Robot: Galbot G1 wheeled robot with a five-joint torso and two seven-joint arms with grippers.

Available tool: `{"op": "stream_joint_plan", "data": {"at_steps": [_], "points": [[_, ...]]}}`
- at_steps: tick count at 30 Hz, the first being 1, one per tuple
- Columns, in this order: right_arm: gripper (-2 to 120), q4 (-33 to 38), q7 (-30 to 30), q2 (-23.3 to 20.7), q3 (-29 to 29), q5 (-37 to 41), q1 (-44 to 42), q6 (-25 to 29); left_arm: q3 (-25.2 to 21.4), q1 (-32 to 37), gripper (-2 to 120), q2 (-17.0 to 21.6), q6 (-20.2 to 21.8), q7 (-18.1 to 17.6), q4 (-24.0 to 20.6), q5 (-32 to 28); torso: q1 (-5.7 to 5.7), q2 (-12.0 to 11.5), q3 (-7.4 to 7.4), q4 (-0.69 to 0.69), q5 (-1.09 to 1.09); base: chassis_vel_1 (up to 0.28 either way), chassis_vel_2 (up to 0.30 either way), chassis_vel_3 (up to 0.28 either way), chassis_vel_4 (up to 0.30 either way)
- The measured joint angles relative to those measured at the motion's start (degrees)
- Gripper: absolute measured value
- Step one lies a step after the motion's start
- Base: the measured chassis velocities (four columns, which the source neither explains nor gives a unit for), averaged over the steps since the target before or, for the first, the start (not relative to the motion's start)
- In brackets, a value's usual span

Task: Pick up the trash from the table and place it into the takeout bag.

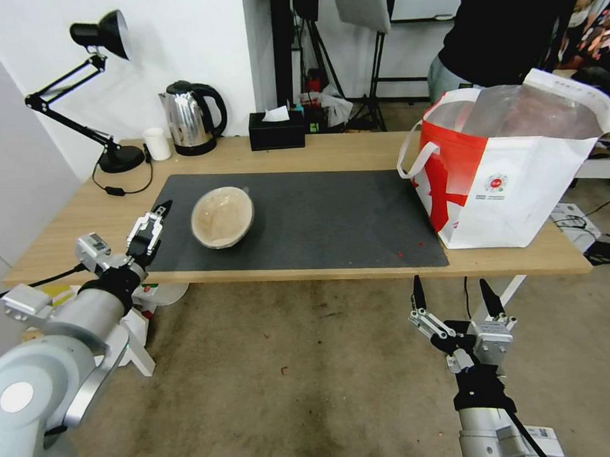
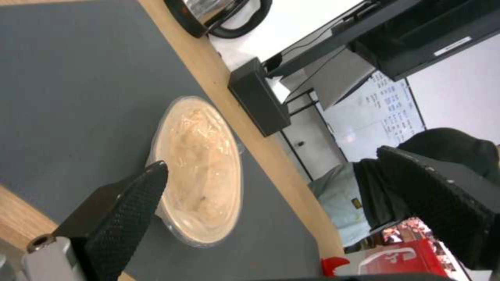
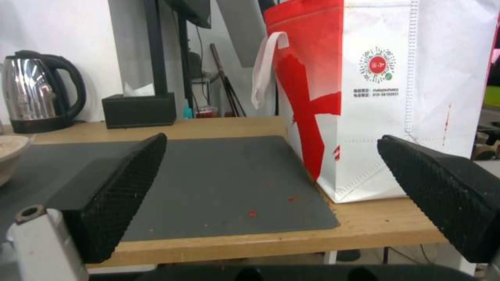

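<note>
The tan paper bowl is seen standing upright on the left part of the dark grey mat, just to the right of the left gripper, which is held over the mat's left edge with its fingers spread apart; in the left wrist view the bowl is framed between the two black fingertips, though contact cannot be made out. The right gripper is held below and in front of the table's near edge, its fingers also parted, well apart from the bowl and nearer to the takeout bag. The bag is stood upright at the right end of the table, partly on the mat's right edge and reaching close to the table's near edge, with its mouth open and a white loop handle hanging toward the mat. A broad stretch of bare mat is left between bowl and bag, marked by a few small red crumbs. The bowl's inside is shown as pale and smeared, under a clear film or lid. Along the far edge a kettle, a small white cup, a desk lamp and a black tissue box are lined up.
</note>
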Motion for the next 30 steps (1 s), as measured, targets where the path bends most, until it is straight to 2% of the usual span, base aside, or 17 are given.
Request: {"op": "stream_joint_plan", "data": {"at_steps": [7,19,30], "points": [[100,0.00,0.00,0.00,0.00,0.00,0.00,0.00,1.13,-2.34,100,0.92,0.77,-1.74,4.06,0.05,0.00,0.00,0.00,0.00,0.00,0.000,0.000,0.000,0.000],[100,0.00,0.00,0.00,0.00,0.00,0.00,0.00,2.54,-4.29,100,1.58,0.55,-3.22,6.89,3.16,0.00,0.00,0.00,0.00,0.00,0.000,0.000,0.000,0.000],[100,0.00,0.00,0.00,0.00,0.00,0.00,0.00,4.70,-6.13,100,1.83,0.51,-3.51,9.37,3.20,0.00,0.00,0.00,0.00,0.01,0.000,0.000,0.000,0.000]]}}
